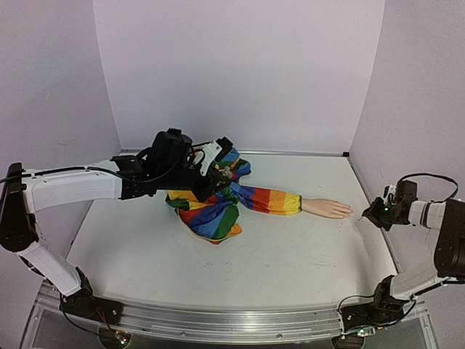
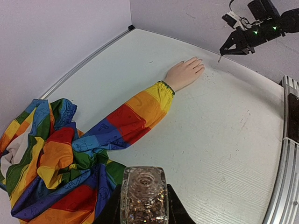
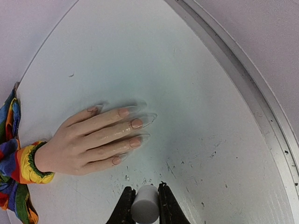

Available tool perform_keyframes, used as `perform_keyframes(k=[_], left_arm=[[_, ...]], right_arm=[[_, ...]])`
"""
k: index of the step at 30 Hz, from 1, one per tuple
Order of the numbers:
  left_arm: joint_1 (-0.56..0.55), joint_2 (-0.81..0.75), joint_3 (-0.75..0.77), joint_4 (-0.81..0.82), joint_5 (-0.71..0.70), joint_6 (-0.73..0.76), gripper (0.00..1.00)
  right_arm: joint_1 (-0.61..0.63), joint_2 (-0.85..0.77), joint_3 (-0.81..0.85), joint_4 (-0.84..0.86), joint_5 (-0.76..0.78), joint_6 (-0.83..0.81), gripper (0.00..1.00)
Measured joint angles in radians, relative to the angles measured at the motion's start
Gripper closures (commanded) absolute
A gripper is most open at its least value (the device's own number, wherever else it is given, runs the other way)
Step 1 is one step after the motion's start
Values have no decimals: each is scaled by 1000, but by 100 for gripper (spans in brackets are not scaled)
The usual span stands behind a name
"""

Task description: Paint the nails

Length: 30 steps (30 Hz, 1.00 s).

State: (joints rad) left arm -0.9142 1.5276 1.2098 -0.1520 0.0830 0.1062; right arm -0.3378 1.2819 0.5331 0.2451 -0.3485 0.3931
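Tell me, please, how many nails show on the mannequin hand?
5, one on each fingertip of the mannequin hand, top to bottom in the right wrist view: topmost nail, second nail, third nail, fourth nail, lowest nail. None seems hidden.

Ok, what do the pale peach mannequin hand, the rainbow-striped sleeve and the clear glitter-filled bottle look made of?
Pale peach mannequin hand: likely silicone or soft plastic, smooth matte skin.
Rainbow-striped sleeve: thin fabric, creased and bunched.
Clear glitter-filled bottle: glass or hard plastic, glossy, see-through.
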Motion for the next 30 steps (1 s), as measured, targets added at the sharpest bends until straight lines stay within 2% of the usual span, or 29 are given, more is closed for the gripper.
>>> perform_keyframes(k=[14, 30], left_arm=[[6, 71, 13, 63, -4, -37, 100], [8, 82, 40, 92, -4, -57, 100]], right_arm=[[0, 56, -12, 150, -86, -61, 100], [0, 153, -10, 196, -123, -104, 100]])
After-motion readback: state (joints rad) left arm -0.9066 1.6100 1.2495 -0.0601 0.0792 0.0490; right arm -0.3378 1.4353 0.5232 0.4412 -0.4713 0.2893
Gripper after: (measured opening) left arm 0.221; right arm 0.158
